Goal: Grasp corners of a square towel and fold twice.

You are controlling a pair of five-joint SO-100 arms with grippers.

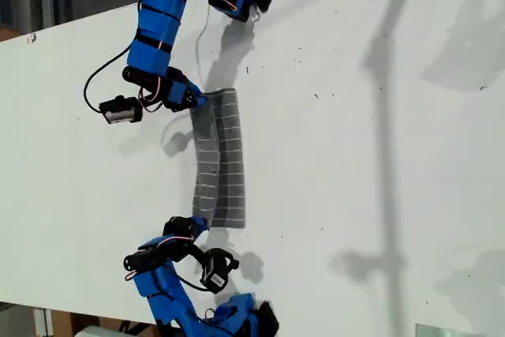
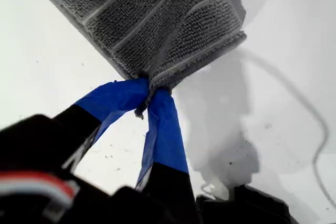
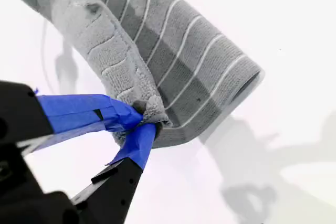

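My first gripper (image 2: 147,94): blue-taped jaws pinched onto a corner of the towel (image 2: 157,19) | my second gripper (image 3: 143,120): jaws clamped on another bunched corner, cloth curling over beside it | towel (image 1: 219,159): folded grey striped strip on the white table (image 1: 379,179), stretched between both arms.

A white table (image 1: 355,155) fills the exterior view, speckled with small dark marks. On it the grey striped towel (image 1: 221,159) lies as a narrow folded band running up and down the picture. A blue arm (image 1: 162,25) comes in from the top with its gripper (image 1: 199,102) at the towel's upper end. Another blue arm (image 1: 170,286) enters from the bottom, its gripper (image 1: 197,225) at the towel's lower end.
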